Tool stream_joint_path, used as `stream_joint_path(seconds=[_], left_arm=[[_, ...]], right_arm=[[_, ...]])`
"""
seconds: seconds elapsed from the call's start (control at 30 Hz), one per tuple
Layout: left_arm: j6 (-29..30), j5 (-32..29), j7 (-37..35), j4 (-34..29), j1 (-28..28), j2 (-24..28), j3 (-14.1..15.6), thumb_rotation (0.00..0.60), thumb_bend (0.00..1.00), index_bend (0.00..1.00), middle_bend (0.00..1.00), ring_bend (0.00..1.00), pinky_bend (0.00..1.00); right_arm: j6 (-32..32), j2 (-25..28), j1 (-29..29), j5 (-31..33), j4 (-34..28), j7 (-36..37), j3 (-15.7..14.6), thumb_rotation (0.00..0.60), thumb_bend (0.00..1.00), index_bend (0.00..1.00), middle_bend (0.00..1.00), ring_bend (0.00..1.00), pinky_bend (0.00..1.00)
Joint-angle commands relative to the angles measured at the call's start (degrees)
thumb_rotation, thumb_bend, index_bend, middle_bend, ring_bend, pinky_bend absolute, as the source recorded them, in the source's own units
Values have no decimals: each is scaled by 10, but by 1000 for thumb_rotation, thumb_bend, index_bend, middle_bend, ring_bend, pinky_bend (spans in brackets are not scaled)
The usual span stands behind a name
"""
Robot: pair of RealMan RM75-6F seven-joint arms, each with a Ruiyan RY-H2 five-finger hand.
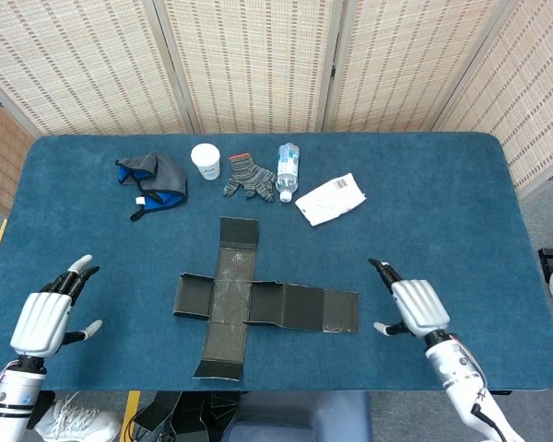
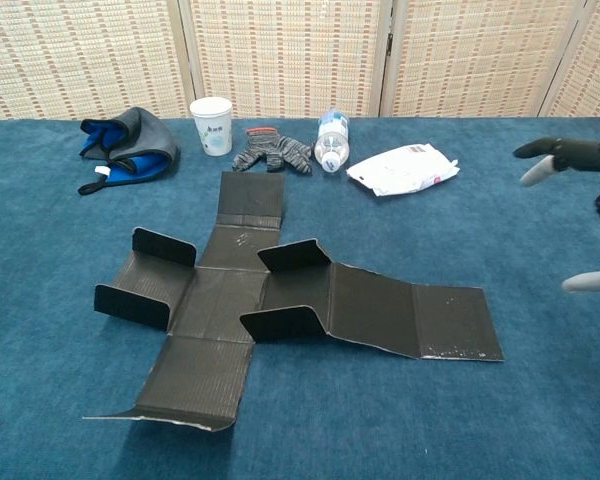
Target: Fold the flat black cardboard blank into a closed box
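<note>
Fingers spread and holding nothing, the right hand [image 1: 413, 307] hovers just beside the outer end of the black cardboard blank [image 1: 258, 304], its fingertips aimed across the table toward the far side; in the chest view only its fingertips show at the frame's edge, apart and empty. The left hand [image 1: 44, 319], likewise spread and empty, hangs well apart from the blank near the table's edge, off the blank's short side arm. The cross-shaped blank lies between the two hands on the blue tablecloth [image 1: 424, 212], no wall yet folded, though the small side tabs [image 2: 293, 254] already stand part-raised along the long arm nearest the right fingers. Judging from this, the step in hand is the first approach: the right fingers would best slide under the flat end panel [image 2: 458, 323] and lift it along its crease, while the left hand comes in to pin the centre panel so the sheet cannot skate on the cloth. Beyond the blank sit a paper cup [image 1: 205, 160], a knit glove [image 1: 249, 177], a plastic bottle [image 1: 288, 170] and a white packet [image 1: 331, 199].
</note>
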Motion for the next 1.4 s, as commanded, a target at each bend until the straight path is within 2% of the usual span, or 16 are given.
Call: stream_joint_path(seconds=[0.03,0.27,0.5,0.87,1.4], left_arm=[[0,1,-1,0,0,0,0,600,96,164,120,249,447],[-1,3,-10,6,0,2,4,600,95,164,120,249,447],[0,4,-24,15,3,3,7,600,95,161,120,249,447],[0,10,-44,31,2,-2,9,600,96,161,120,246,447],[-4,13,-57,51,-2,-9,10,600,96,158,120,240,447]], right_arm=[[-19,-64,59,94,-14,-80,18,600,0,0,108,757,916],[-13,-145,135,239,3,-164,25,600,0,0,106,757,916],[31,-207,197,331,29,-239,24,600,0,0,59,757,916],[115,-270,254,410,53,-325,30,600,0,0,59,757,916],[127,-305,290,477,91,-349,45,600,0,0,65,757,915]])
